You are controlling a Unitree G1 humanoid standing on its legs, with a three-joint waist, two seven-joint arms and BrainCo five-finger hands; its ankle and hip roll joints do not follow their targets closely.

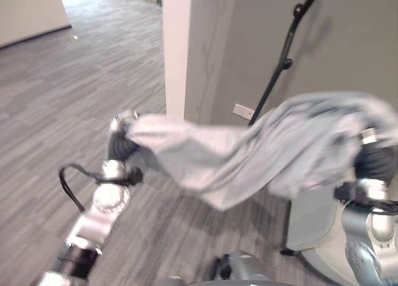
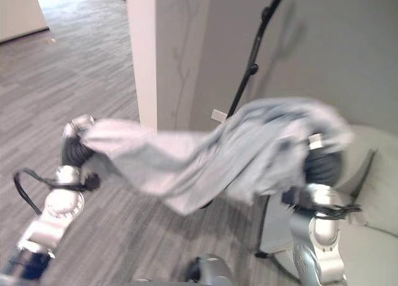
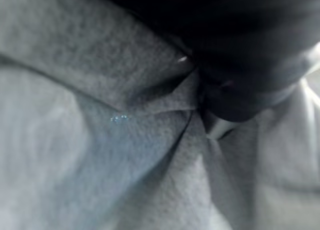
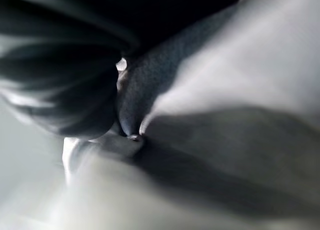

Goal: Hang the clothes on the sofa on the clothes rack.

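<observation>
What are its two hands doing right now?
Left hand: fingers buried in the grey garment, gripping it.
Right hand: gripping the same garment.

Grey plank floor (image 1: 74,99), grey wall (image 1: 348,43), white pillar (image 1: 175,50)

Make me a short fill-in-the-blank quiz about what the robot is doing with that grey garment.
1. The grey garment hangs stretched between the robot's two ____.
2. The garment's middle sags above the ____, touching nothing.
3. The black rack pole rises ____ the garment.

Missing words: hands; floor; behind
</observation>
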